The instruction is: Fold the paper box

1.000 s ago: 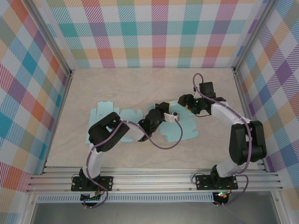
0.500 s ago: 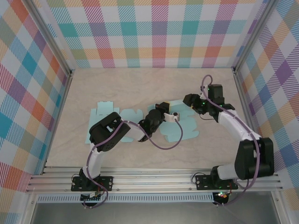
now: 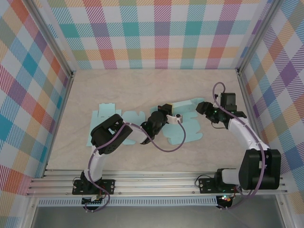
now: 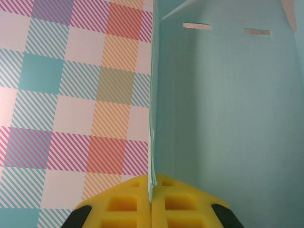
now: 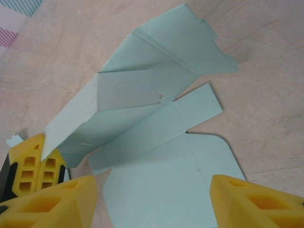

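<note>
Gripping the edge of a raised panel [image 4: 228,118], the left pincer [image 4: 152,183] is clenched on the paper box [image 3: 183,133], with the thin sheet squeezed between its yellow pads [image 4: 123,204]. The rest of the box lies flat on the bench [image 3: 118,90]. The right pincer [image 3: 203,107] hangs just off the box's right end, released and touching nothing. The risk, as I judge it, is that single pinch. A sideways pull could twist the panel out of the grip or crease it away from its scored line. It could also drag the whole flat box across the bench. If the right pincer comes in low, it could catch a loose flap beside the raised panel and bend it the wrong way.
</note>
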Controlling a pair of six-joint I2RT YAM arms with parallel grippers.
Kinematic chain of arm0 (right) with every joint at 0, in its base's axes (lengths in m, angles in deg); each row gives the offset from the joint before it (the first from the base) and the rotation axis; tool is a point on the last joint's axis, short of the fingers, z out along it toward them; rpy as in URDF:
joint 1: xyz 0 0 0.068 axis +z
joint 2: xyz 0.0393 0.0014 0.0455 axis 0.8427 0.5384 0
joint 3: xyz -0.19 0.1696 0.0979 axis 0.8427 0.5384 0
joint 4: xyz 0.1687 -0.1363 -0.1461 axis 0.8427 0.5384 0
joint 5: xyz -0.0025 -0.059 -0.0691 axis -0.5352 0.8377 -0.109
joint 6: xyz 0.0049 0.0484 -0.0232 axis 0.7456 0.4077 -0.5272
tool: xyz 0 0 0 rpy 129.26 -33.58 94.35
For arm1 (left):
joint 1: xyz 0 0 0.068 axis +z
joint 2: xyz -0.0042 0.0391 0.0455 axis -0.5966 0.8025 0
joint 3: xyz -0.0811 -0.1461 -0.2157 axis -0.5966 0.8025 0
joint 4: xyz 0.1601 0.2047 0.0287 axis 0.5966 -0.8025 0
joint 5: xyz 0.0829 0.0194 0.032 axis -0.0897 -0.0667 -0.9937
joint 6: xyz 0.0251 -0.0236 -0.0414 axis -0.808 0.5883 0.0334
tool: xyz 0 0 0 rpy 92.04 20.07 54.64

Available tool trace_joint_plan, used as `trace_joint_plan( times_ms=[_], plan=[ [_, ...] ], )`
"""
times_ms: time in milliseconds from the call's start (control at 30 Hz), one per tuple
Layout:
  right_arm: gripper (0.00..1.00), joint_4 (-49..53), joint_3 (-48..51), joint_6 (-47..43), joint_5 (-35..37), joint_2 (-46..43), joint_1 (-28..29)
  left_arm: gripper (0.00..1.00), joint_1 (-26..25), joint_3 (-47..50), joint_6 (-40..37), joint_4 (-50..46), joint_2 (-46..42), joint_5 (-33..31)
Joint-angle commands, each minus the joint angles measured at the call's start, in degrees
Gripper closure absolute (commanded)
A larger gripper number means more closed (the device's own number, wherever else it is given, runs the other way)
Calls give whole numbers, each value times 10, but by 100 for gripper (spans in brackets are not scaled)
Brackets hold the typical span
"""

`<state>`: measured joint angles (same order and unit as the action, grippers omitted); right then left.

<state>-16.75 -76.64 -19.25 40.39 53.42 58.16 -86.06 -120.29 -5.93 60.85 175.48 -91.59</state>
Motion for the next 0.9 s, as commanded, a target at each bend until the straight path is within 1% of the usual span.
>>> trace_joint_plan(
  times_ms=[0, 200, 400, 567, 767, 867],
  plan=[
    [34, -7, -59, -33, -28, 24, 4, 100, 0, -4, -9, 24, -1, 1],
    [33, 17, -130, -42, -8, 97, 35, 100, -1, -22, -63, 73, 38, -7],
    [33, 16, -167, -34, -10, 153, 56, 100, -2, -39, -75, 85, 55, -12],
    [34, 18, -175, -18, -4, 190, 73, 100, -1, -40, -76, 88, 60, -14],
    [40, -7, -169, -5, -17, 205, 85, 100, -1, -37, -75, 88, 63, -15],
    [48, -22, -168, 6, -26, 210, 86, 100, -2, -38, -72, 88, 63, -13]
  ],
)
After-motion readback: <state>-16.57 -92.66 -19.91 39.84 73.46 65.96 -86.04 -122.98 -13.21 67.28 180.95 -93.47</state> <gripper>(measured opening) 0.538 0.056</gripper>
